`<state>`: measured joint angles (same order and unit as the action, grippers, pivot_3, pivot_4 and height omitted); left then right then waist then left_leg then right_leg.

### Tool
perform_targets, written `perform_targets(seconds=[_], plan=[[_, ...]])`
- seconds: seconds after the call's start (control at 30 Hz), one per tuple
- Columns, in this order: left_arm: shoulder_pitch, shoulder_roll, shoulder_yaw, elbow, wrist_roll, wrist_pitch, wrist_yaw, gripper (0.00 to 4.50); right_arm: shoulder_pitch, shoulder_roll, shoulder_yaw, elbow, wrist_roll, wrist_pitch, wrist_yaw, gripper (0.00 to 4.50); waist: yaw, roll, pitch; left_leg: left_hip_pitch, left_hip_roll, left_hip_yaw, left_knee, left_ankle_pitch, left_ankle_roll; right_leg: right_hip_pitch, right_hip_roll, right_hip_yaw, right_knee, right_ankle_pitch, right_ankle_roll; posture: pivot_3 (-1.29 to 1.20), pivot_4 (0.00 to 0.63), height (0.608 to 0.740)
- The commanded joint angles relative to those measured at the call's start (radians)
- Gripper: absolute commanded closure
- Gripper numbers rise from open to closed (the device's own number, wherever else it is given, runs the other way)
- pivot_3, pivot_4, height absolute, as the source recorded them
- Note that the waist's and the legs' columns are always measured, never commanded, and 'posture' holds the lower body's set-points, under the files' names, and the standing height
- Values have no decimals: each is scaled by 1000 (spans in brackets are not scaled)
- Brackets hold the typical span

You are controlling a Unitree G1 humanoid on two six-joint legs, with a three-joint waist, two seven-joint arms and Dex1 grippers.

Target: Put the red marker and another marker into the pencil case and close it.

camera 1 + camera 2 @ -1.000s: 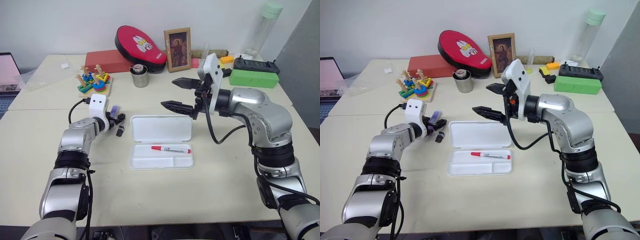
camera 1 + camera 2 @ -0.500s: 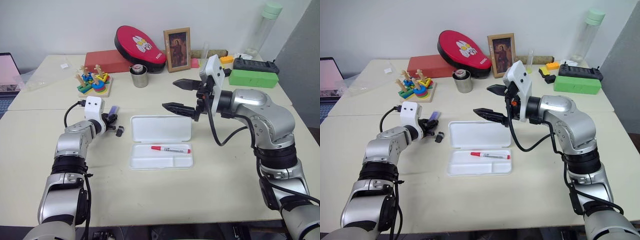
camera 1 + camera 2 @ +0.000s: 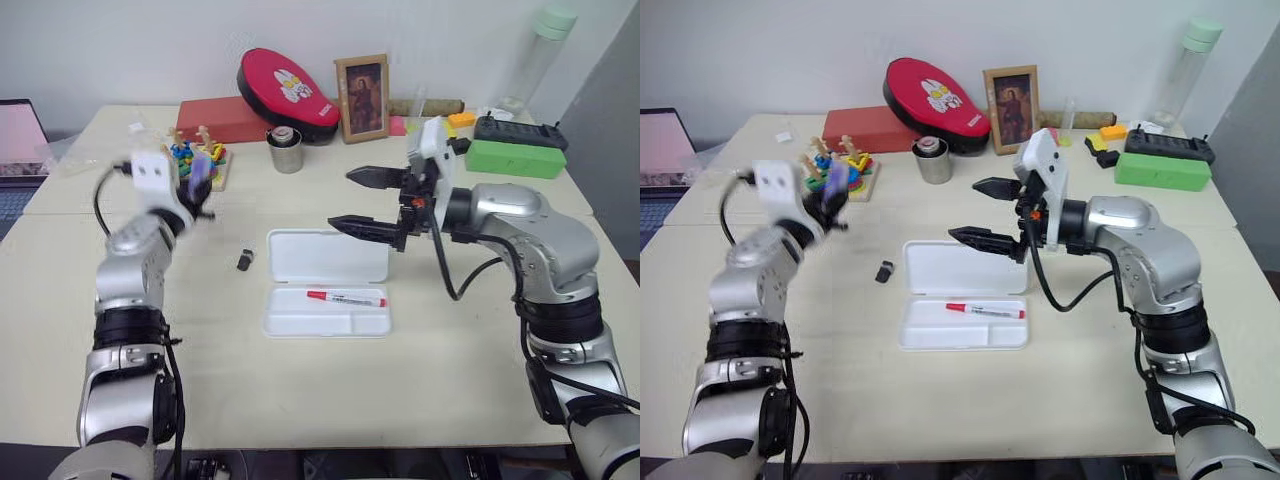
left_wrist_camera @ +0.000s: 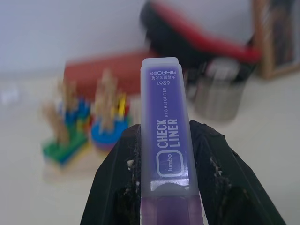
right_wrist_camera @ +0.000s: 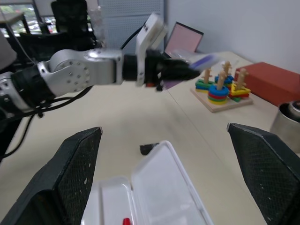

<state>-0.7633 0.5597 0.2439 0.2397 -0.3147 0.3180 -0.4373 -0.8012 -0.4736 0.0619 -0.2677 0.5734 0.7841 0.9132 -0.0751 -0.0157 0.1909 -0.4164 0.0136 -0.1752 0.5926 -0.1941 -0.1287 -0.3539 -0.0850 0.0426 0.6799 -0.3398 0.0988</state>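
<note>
You've got two markers and one case to deal with here: the red marker is already lying in the tray half of the open white pencil case, and the purple highlighter is up in the air, pinched in your left gripper off to the left of the case, in front of the wooden ring-stacking toy. There's also one tiny black object sitting on the table just left of the case lid. The left wrist view gives you what the head views can't: the highlighter's printed label, reading "CHECK LINER", and both black fingers squeezed against its flat sides. The right wrist view shows the left arm from across the table with the highlighter poking out, beyond the case. Your right gripper hangs over the far right corner of the lid with its fingers spread wide, holding nothing. Compared with a second ago, the left hand has come up off the table by the black object, carrying the highlighter with it, while the right arm has barely budged and the case and red marker sit where they were.
</note>
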Motion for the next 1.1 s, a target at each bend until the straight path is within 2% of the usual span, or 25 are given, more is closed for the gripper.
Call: perform_targets(seconds=[0.03, 0.13, 0.2, 0.27, 0.4, 0.53, 0.67, 0.77, 1.1], plan=[[-6, 14, -67, -271, -175, 111, -209, 3310, 24, -71, -90, -85, 87, 11, 49, 0, -1, 0, 0, 1, 0, 0, 0, 0, 0, 0, 0, 0, 0, 0, 0, 0, 150, 740], [60, 81, -157, -430, -257, 231, -370, 3310, 81, -156, -141, -135, 151, 28, 99, 0, -4, 0, 0, 1, 0, 0, -1, 0, 0, 1, 0, 0, 0, 0, 0, 0, 150, 740], [127, 165, -227, -511, -268, 282, -480, 3310, 117, -198, -154, -156, 166, 36, 103, 0, -15, 0, 0, 1, 0, 0, 0, 0, 1, 1, 0, 0, 1, 0, 0, 0, 150, 740], [182, 252, -304, -554, -217, 278, -563, 3310, 161, -244, -149, -171, 143, 28, 98, 0, -26, 1, 1, 3, 1, 2, -1, -2, 3, 0, 0, 3, 2, 0, 0, 0, 150, 740], [232, 333, -403, -551, -156, 261, -667, 3310, 217, -296, -109, -196, 89, 5, 73, 0, -16, 2, 1, 4, 1, 3, 0, -2, 4, 1, 1, 3, 4, 0, 0, 0, 150, 740], [222, 325, -455, -557, -154, 289, -713, 3310, 262, -308, -67, -240, 57, -1, 47, 0, -4, 2, 1, 3, 1, 3, 0, -2, 5, 1, 1, 3, 2, 0, 1, 0, 150, 740], [223, 350, -530, -561, -63, 268, -739, 3310, 289, -310, -65, -274, 64, 11, 12, 0, 4, 2, 1, 1, 0, 3, 0, -2, 5, 0, 1, 3, 1, 0, 1, 0, 150, 740], [236, 346, -543, -573, -67, 290, -755, 3310, 304, -315, -68, -293, 70, 20, -9, 0, 6, 2, 1, 1, 1, 3, 0, -2, 5, 0, 1, 2, 1, 0, 1, 0, 150, 740], [226, 333, -629, -550, 48, 282, -766, 3310, 337, -339, -58, -316, 64, 28, -44, 0, 15, 2, 1, 1, 1, 3, 0, -2, 5, 0, 0, 2, 1, 0, 1, 0, 150, 740]])
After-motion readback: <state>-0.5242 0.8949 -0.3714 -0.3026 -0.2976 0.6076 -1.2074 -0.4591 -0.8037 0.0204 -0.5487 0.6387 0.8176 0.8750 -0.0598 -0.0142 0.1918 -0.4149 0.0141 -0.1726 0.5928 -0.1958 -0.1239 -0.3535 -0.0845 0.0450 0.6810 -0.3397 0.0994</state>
